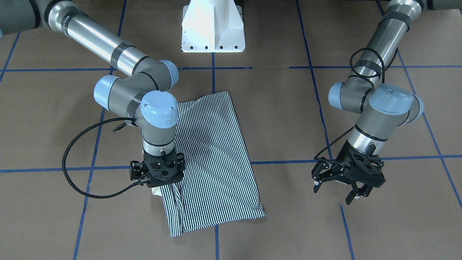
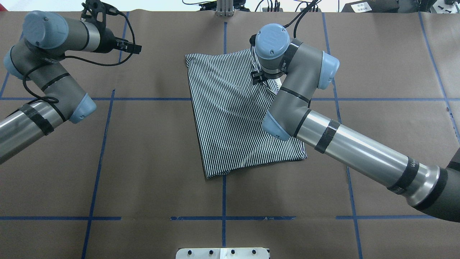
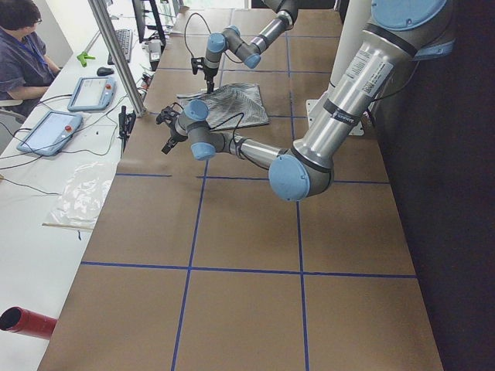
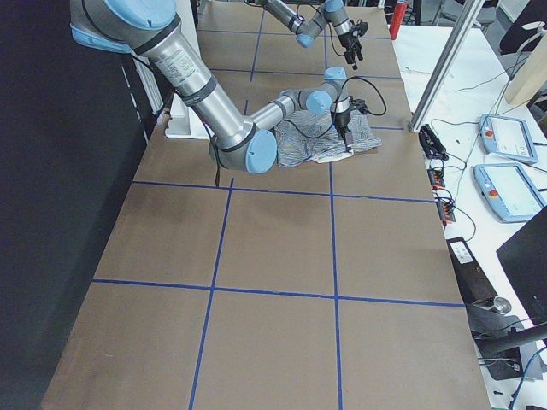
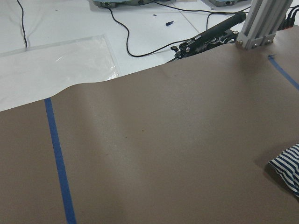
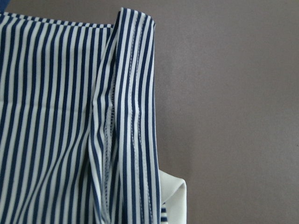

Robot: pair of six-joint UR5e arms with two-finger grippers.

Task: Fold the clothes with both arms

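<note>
Right gripper (image 1: 157,175): low on shirt (image 1: 216,151) edge, left of centre; fingers hidden, cannot tell its grip. Left gripper (image 1: 337,187): fingers apart over bare table (image 1: 288,216), frame right. Shirt: folded flat, mid-frame; likely light, limp; pinch corners.

Navy-and-white striped shirt (image 1: 216,151); brown table (image 1: 54,108), blue tape lines (image 1: 285,162).

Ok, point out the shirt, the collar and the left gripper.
Shirt (image 1: 216,151): front-facing view, middle of the striped cloth.
Collar (image 6: 174,198): right wrist view, cream corner below the striped fold.
Left gripper (image 1: 334,193): front-facing view, between its open fingertips.
</note>
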